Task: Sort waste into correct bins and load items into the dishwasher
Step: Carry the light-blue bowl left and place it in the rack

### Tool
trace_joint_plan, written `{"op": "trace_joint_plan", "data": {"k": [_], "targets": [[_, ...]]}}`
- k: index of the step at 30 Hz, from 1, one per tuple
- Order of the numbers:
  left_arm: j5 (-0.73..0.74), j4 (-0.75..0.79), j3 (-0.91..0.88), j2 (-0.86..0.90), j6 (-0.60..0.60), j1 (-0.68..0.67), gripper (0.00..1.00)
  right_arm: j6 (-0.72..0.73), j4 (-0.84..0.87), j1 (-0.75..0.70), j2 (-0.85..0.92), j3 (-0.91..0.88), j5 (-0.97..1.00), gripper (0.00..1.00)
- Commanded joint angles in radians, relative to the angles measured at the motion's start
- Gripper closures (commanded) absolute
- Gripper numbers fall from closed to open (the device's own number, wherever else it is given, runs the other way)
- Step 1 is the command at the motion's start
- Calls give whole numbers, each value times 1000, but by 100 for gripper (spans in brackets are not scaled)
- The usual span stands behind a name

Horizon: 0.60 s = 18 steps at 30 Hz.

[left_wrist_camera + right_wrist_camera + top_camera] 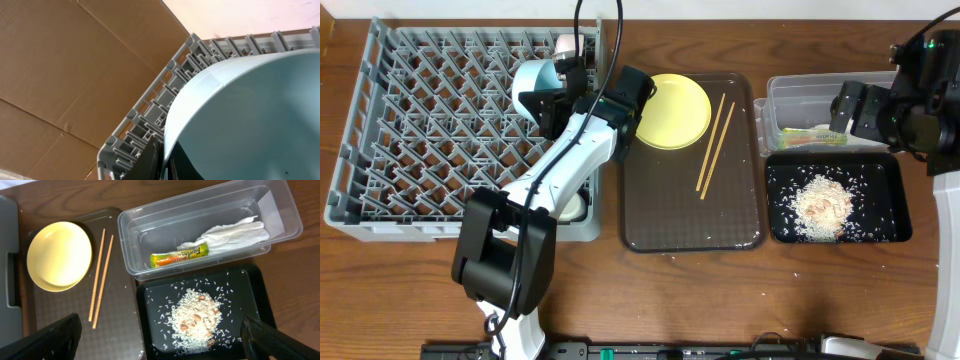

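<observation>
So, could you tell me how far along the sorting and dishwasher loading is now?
Done: the wrapper and napkin lie in the clear tub, the rice scraps in the black tray. In hand: the left fingers are shut on the light blue bowl over the dish rack. Left: the yellow plate and chopsticks on the brown tray. The right fingers stand open and empty.

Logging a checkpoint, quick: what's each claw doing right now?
Left claw: closed, holding the round light blue bowl over the grey plastic dish rack.
Right claw: open, holding nothing.
</observation>
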Motion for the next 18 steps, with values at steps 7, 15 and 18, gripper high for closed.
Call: {"op": "trace_joint_plan", "data": {"k": [7,15,18], "targets": [[-2,9,-11,13,-29,23,92,0,0,-1,0,0,5,1],[6,42,-62,13,-28,23,93,0,-1,-1,0,0,5,1],[26,44,-75,13,-29,23,92,0,-1,-1,0,0,5,1]]}}
